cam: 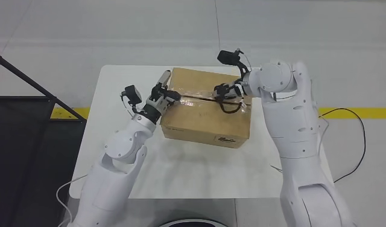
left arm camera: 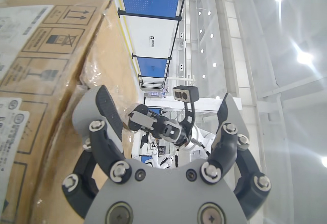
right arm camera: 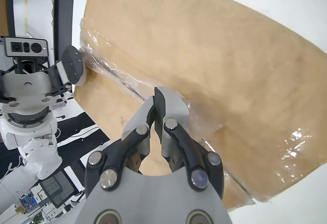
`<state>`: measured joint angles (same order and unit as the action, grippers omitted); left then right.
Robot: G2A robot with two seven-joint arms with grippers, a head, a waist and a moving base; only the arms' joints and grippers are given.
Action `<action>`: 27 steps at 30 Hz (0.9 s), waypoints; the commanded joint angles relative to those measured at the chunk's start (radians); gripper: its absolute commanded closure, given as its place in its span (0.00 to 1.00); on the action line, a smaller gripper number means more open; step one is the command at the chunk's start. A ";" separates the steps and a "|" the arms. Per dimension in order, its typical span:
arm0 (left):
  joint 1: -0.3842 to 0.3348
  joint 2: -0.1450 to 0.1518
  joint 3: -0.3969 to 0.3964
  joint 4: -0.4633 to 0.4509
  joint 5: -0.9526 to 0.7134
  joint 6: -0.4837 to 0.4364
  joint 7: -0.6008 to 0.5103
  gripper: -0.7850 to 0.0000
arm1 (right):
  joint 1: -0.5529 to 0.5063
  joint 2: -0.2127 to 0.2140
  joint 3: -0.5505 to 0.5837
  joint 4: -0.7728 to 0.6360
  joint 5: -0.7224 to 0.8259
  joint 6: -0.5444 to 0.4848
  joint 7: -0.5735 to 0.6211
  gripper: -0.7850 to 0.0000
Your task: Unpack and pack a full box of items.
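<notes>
- As it stands on the white bench (cam: 181, 166), the cardboard box (cam: 205, 106) is closed, with its top flaps meeting along a seam that runs from end to end.
- Clear tape (right arm camera: 112, 71) covers that seam. It is wrinkled and glossy, and it wraps over the box edge at the end nearest the left arm.
- Left jaws: spread wide, with nothing between them.
  - One finger (left arm camera: 109, 110) rests against the box's end at the taped seam. The right wrist view shows its ribbed pad (right arm camera: 72, 66) touching the tape where it turns over the edge.
  - The other finger (left arm camera: 227, 112) stands off the box in open air.
  - The box (left arm camera: 38, 56) therefore lies to one side of the gap, not inside it.
- Right jaws: drawn together, with the fingertips (right arm camera: 159, 105) meeting or very nearly so.
  - They sit low over the top of the box (right arm camera: 204, 56), directly on the line of the taped seam and toward the end opposite the left arm.
  - Whether a fold of tape is caught between the tips cannot be told.
- In the top view, the two arms come at the seam (cam: 199, 97) from opposite ends of the box.
- The end face of the box beside the left jaws carries printed handling symbols and a white label (left arm camera: 15, 117).
</notes>
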<state>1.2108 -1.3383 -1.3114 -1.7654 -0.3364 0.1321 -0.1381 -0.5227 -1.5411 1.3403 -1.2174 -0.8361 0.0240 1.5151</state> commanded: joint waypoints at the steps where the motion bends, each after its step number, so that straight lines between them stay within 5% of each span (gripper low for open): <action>1: 0.005 0.001 -0.010 -0.016 -0.003 0.000 -0.002 0.00 | -0.004 0.004 0.001 0.007 0.001 0.003 0.006 1.00; 17: 0.046 0.009 -0.091 -0.048 -0.004 -0.014 -0.003 0.00 | -0.096 0.046 0.055 -0.161 0.076 -0.031 -0.009 1.00; 27: 0.074 0.019 -0.129 -0.026 0.098 -0.033 -0.009 0.00 | -0.169 0.062 0.075 -0.212 0.197 -0.089 -0.177 1.00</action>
<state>1.2854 -1.3205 -1.4432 -1.8080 -0.2665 0.1001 -0.1506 -0.6962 -1.4779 1.4264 -1.4451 -0.6455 -0.0665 1.3703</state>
